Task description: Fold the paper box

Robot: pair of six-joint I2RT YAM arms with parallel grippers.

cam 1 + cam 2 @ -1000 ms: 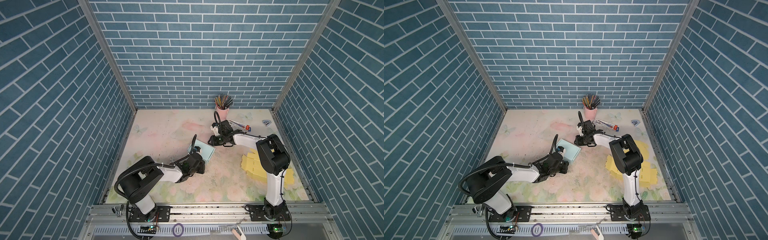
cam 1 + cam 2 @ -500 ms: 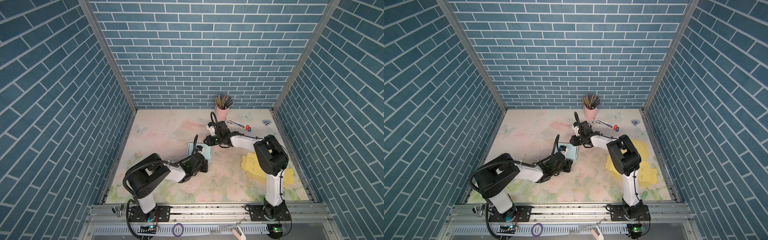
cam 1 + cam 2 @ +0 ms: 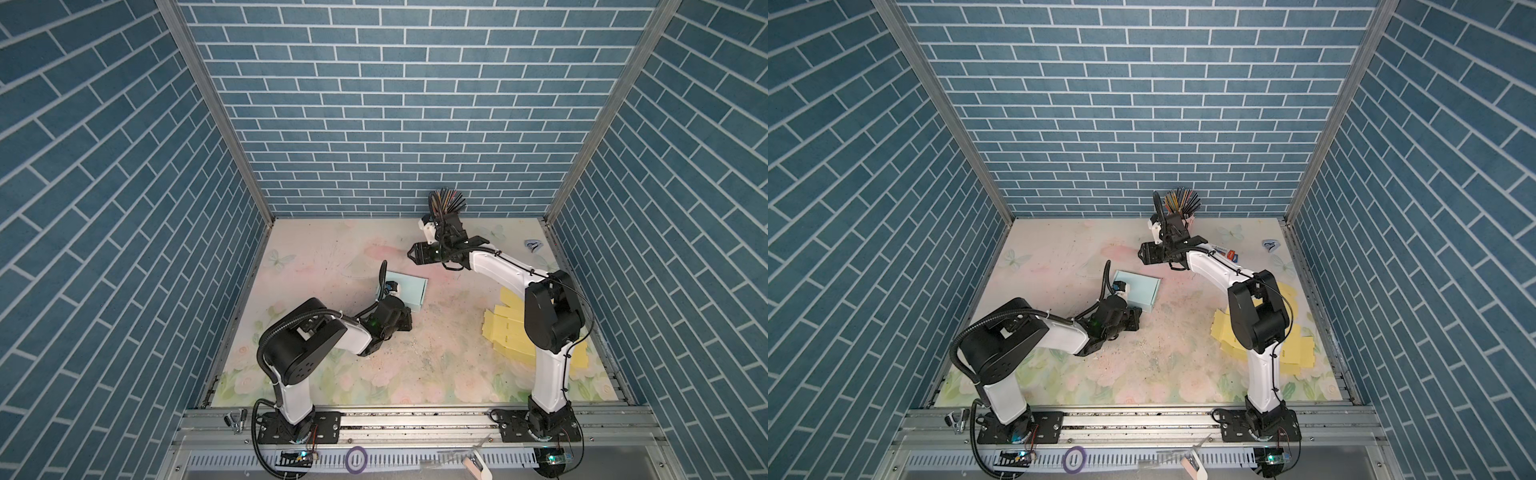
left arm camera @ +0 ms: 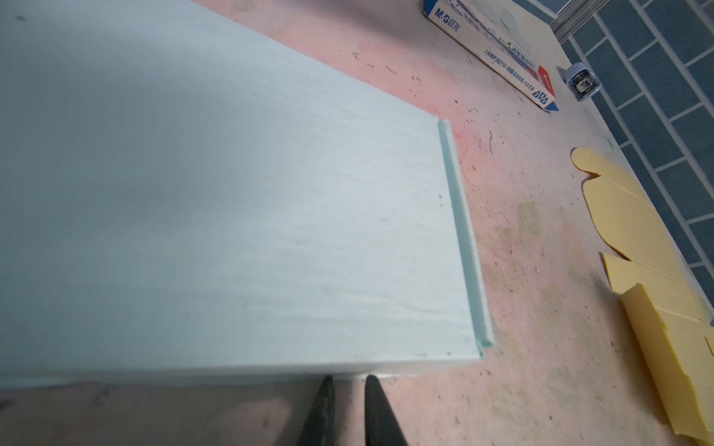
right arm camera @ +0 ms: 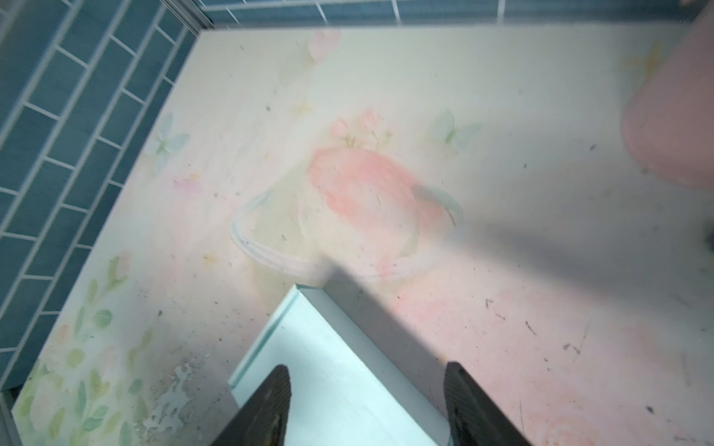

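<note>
Paper box (image 3: 409, 293): one unit, pale blue, lying flat at the centre of the counter (image 3: 332, 257), within reach of both arms. Yellow box blanks (image 3: 505, 328): one overlapping pile at 3 o'clock, presumably stock; number not readable. Tools: two. Right tool (image 5: 367, 368) is wide and empty, hovering near the box's 12 o'clock edge. Left tool (image 4: 349, 382) has a narrow gap and grips nothing, with its tips at the 6 o'clock edge, probably to press it. One pencil carton (image 4: 498, 50); one pink cup (image 5: 672, 127).
</note>
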